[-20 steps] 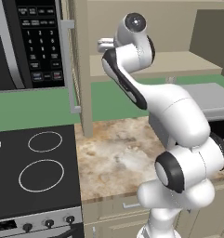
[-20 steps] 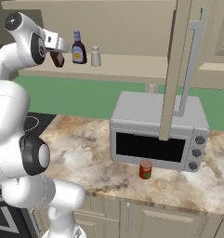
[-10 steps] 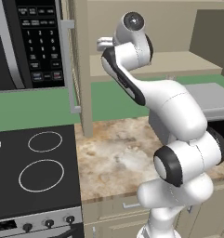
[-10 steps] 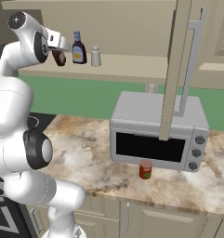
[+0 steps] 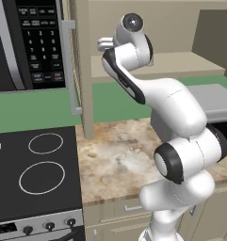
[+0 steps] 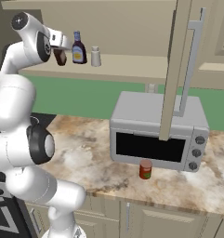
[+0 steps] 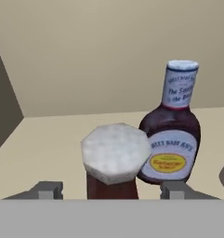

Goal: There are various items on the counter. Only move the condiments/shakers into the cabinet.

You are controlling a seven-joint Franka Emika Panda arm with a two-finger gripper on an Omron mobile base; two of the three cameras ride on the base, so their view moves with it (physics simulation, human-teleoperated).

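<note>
1. The counter (image 6: 90,160) looks like speckled stone, polished and smooth.
2. The cabinet (image 7: 62,135) shelf is flat, matt tan, like painted wood.
3. The dark bottle (image 7: 171,135) looks glossy, with a paper-like label.
4. The microwave (image 6: 157,132) has a grey, metal-like matt body.
5. The red can (image 6: 145,169) looks smooth.

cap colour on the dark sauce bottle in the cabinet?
Blue cap on the dark sauce bottle, over a white neck label; clearest in the hand view.
</note>
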